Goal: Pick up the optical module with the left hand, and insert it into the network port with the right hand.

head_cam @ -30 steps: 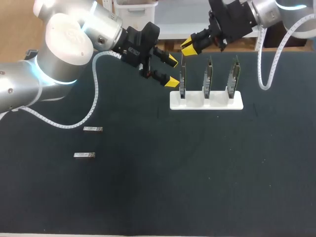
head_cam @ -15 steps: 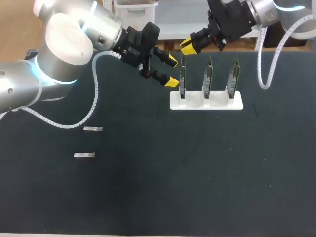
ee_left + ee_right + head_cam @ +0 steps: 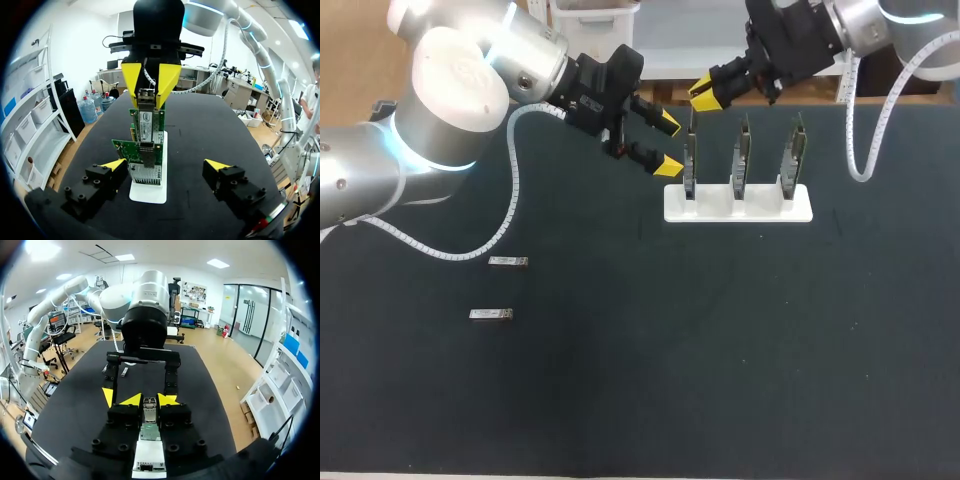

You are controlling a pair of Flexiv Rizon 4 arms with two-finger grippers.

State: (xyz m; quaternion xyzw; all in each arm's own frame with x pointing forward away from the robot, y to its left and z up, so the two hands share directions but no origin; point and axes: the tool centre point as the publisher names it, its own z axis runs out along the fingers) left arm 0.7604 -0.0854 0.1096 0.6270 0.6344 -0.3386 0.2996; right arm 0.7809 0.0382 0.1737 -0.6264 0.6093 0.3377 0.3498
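My right gripper (image 3: 704,95) hangs over the leftmost of three upright network cards (image 3: 689,160) in a white stand (image 3: 760,208). It is shut on a small metal optical module (image 3: 150,409), held between its yellow tips. In the left wrist view the module (image 3: 145,98) points down at the top edge of that card (image 3: 144,150). Just left of the card, my left gripper (image 3: 668,145) stands open and holds nothing. Two more optical modules (image 3: 508,262) (image 3: 490,314) lie on the dark mat at the left.
The other two cards (image 3: 741,155) (image 3: 792,152) stand to the right in the same stand. My left arm's white cable (image 3: 510,200) loops down onto the dark mat (image 3: 700,350), which covers the whole table.
My right gripper has stayed almost in place with the module. The left arm has not moved.
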